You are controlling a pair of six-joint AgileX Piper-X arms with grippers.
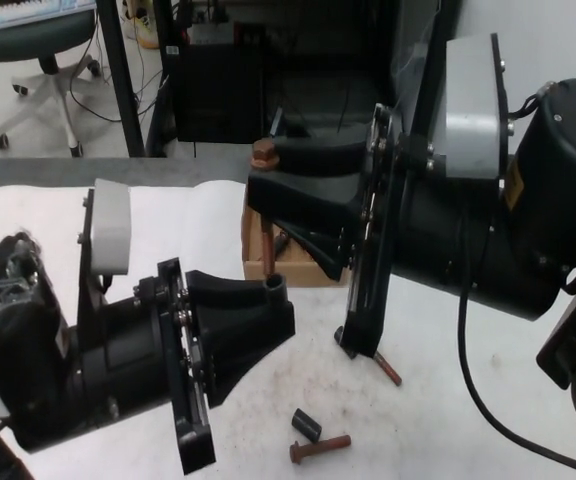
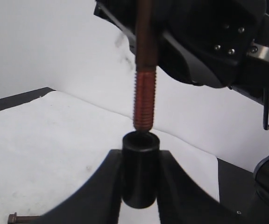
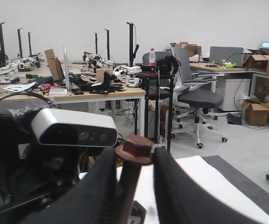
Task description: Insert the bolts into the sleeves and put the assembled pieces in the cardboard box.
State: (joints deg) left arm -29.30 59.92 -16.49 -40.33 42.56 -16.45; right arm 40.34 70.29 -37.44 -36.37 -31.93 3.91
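Bolt point(image 2: 145, 88), clamped in right fingers point(image 3: 181, 186), stands over sleeve point(image 2: 140, 168) clamped in left fingers point(image 2: 92, 196). White worktop point(image 1: 448, 400) carries cardboard box point(image 1: 278, 272); office chair point(image 1: 28, 40) beyond box.

Copper-brown bolt point(image 2: 144, 70), black sleeve point(image 2: 140, 170), tan cardboard box point(image 1: 258, 265), white bench point(image 1: 418, 400).

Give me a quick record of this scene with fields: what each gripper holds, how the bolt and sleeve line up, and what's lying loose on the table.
Left gripper: shut on a black sleeve, upright, mouth up
Right gripper: shut on a copper bolt, head up, threads down
Alignment: bolt tip right at the sleeve's mouth, shaft not yet inside
Loose on table: loose sleeve next to a loose bolt; second bolt apart from them
Cardboard box: beyond the grippers
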